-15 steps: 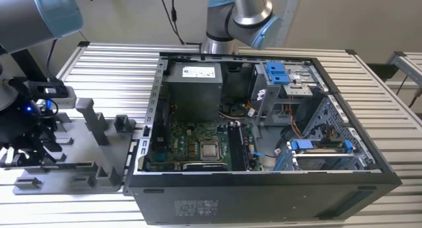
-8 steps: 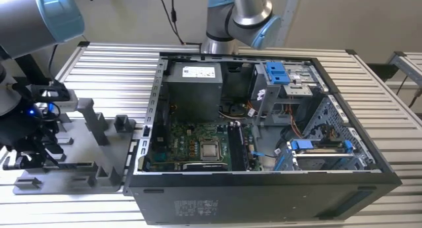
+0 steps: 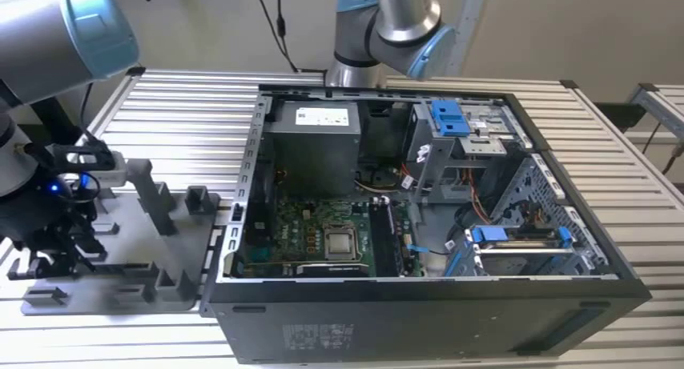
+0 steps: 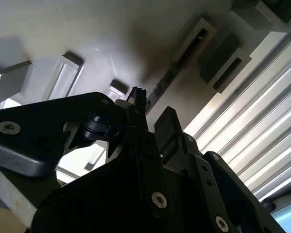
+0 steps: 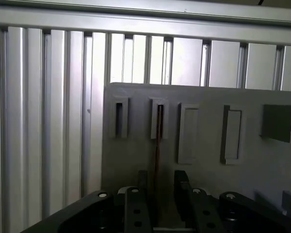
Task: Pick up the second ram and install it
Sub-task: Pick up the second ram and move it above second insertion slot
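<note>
**Exterior view:** the gripper (image 3: pixel 54 237) hangs over the grey fixture (image 3: pixel 160 249) on the worktop (image 3: pixel 192 97), beside the open case (image 3: pixel 428 321).

**Second wrist view:** the ram (image 4: pixel 166 83) stands on edge in a fixture slot.

**First wrist view:** the fingers (image 5: pixel 181 182) are apart, one on either side of the ram, apparently not touching it.

**Handling:** the ram is probably light, stiff and fragile. Grip across both faces near the upper edge, mid-length, with light force.
</note>
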### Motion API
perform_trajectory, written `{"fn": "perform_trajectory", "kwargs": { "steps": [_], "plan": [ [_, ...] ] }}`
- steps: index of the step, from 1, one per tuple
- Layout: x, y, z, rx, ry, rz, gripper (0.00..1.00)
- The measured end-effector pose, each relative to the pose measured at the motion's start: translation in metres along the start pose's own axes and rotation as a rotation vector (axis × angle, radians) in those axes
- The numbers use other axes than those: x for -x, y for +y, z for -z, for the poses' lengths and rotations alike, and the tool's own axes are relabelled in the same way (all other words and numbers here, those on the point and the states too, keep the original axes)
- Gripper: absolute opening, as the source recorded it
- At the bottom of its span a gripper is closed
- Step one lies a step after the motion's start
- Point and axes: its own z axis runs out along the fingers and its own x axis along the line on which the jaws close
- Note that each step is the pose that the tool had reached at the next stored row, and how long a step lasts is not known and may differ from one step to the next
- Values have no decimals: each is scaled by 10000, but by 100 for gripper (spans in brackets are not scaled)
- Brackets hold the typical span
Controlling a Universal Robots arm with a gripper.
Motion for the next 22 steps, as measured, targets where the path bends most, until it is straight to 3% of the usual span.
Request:
{"fn": "perform_trajectory", "kwargs": {
  "steps": [17,22],
  "plan": [
    [-1,42,-170,39,87,575,36],
    [2,41,-188,43,108,600,36]
  ]
}}
